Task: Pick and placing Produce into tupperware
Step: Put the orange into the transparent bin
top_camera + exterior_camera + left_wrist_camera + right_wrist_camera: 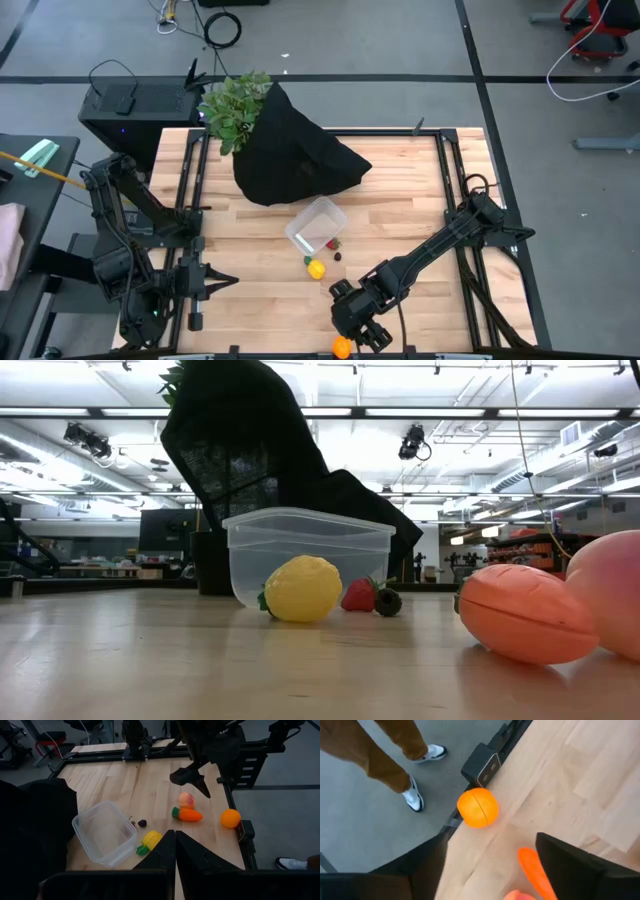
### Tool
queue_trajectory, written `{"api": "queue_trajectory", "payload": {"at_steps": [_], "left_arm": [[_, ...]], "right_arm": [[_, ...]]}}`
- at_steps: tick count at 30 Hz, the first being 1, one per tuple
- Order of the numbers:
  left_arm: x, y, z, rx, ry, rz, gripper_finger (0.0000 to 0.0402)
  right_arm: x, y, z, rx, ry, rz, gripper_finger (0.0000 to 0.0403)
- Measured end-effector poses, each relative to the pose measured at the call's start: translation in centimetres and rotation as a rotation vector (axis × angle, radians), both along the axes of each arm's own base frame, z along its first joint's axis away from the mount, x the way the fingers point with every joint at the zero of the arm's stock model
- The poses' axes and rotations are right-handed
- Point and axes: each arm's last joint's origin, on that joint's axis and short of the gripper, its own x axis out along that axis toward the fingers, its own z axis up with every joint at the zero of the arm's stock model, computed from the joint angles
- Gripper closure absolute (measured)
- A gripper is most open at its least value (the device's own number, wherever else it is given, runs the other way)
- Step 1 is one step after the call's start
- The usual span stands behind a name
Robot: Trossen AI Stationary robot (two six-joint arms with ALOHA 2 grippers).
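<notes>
The clear tupperware [316, 225] [105, 837] [310, 555] stands open on the wooden table, in front of the black cloth heap. Beside it on the boards lie the yellow piece [316, 268] [150, 841], a red berry [360, 595] and a dark berry [388, 601]. The carrot [187, 814] [535, 870] and the pink-red fruit [186, 799] [610, 600] lie near the table's near edge. The orange ball [342, 347] [478, 807] sits at that edge. My right gripper [365, 325] [490, 845] hovers open above the carrot and pink fruit, touching nothing. My left gripper [195, 285] [175, 834] waits shut at the table's left.
The black cloth heap [290, 150] with a leafy green plant [235, 108] fills the far middle of the table. A dark frame rail [482, 762] runs along the near edge by the ball. A person's legs and shoes [415, 795] stand on the floor beyond it.
</notes>
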Motion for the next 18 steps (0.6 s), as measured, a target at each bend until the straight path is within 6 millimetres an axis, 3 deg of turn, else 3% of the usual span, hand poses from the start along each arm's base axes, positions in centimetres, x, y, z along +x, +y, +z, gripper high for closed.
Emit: {"api": "queue_trajectory", "payload": {"at_steps": [4, 8, 10, 15, 18], "left_arm": [[0.0, 0.0, 0.0, -0.004, 0.0, 0.001, 0.0384], [0.0, 0.0, 0.0, -0.006, 0.003, 0.0, 0.0392], [0.0, 0.0, 0.0, -0.005, 0.004, 0.0, 0.0393], [-0.1, 0.0, -0.1, 0.001, 0.007, 0.0, 0.0382], [-0.1, 0.1, -0.1, -0.002, 0.009, 0.004, 0.0376]], "right_arm": [[-0.4, 1.0, -1.1, -0.129, -0.073, 0.119, 0.0052], [-0.6, 1.4, -1.4, -0.163, -0.082, 0.148, 0.0047], [-0.6, 1.4, -0.7, -0.166, -0.082, 0.149, 0.0049], [0.7, 2.2, 3.2, -0.145, -0.159, 0.181, 0.0057], [1.8, 2.4, 3.8, -0.175, -0.094, 0.183, 0.0059]]}}
